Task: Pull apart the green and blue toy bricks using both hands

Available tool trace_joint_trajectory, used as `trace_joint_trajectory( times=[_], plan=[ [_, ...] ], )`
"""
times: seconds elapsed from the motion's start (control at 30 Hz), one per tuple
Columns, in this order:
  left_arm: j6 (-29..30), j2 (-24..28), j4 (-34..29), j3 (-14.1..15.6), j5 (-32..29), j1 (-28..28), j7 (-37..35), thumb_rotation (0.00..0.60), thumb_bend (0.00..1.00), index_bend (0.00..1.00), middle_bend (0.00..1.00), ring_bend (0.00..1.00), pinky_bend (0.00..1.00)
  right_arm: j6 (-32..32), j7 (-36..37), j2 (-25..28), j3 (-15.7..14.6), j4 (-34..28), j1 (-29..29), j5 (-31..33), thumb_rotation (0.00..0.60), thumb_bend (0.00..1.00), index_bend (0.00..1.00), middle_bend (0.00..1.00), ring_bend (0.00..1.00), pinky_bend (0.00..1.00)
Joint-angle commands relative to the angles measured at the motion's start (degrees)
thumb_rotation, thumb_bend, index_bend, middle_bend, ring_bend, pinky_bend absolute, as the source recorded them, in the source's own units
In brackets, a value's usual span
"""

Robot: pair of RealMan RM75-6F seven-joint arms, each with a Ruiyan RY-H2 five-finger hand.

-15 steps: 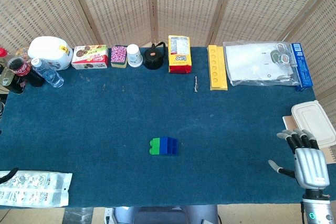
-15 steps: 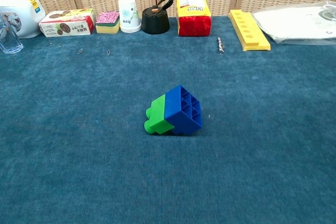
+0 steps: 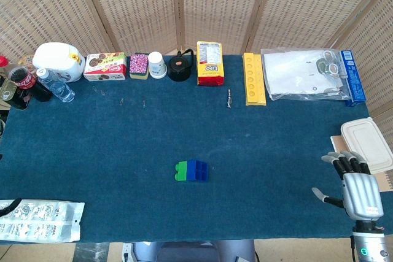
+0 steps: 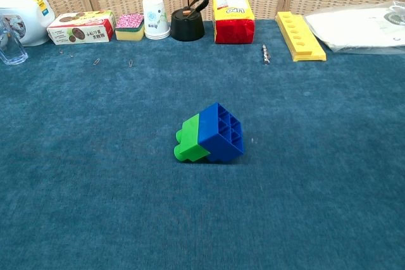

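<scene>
A green brick (image 3: 180,170) and a blue brick (image 3: 197,170) lie joined together on their side in the middle of the blue table cloth (image 3: 123,145). The chest view shows the same pair, green brick (image 4: 189,140) on the left, blue brick (image 4: 221,133) on the right with its hollow underside facing the camera. My right hand (image 3: 356,184) hovers at the table's front right corner, far from the bricks, fingers spread and holding nothing. My left hand's fingertips show at the left edge of the head view.
Along the back edge stand a white jug (image 3: 59,61), bottles (image 3: 27,83), a snack box (image 3: 105,66), a paper cup (image 3: 157,64), a black kettle (image 3: 180,67), a yellow packet (image 3: 210,63), a yellow tray (image 3: 253,78) and a plastic bag (image 3: 304,73). A lidded container (image 3: 367,144) lies right, a packet (image 3: 38,220) front left.
My right hand has stayed still at the front right corner. The bricks have not moved.
</scene>
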Motion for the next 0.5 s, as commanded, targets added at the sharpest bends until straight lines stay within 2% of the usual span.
trace_joint_trajectory(
  times=[0.03, 0.2, 0.3, 0.5],
  plan=[
    [-0.08, -0.03, -0.09, -0.01, 0.11, -0.09, -0.12, 0.600, 0.10, 0.12, 0.07, 0.00, 0.12, 0.03, 0.45, 0.16, 0.00, -0.05, 0.00, -0.16, 0.501, 0.16, 0.29, 0.27, 0.20, 0.13],
    [-0.42, -0.01, -0.22, 0.02, 0.34, -0.34, 0.04, 0.600, 0.10, 0.12, 0.07, 0.00, 0.12, -1.01, 3.02, 0.66, -0.16, 0.04, 0.48, -0.39, 0.502, 0.15, 0.29, 0.26, 0.20, 0.17],
    [-0.28, 0.16, -0.47, -0.11, 0.42, -0.41, 0.15, 0.600, 0.10, 0.12, 0.07, 0.00, 0.12, -3.38, 7.02, 1.44, -0.63, 0.26, 1.62, -1.13, 0.504, 0.15, 0.29, 0.25, 0.20, 0.20],
    [-0.42, 0.63, -0.88, -0.27, 0.78, -0.77, 0.72, 0.600, 0.10, 0.12, 0.07, 0.00, 0.12, -10.13, 20.24, 2.97, -0.36, 0.93, 6.53, -3.42, 0.499, 0.14, 0.27, 0.25, 0.20, 0.22]
  ],
)
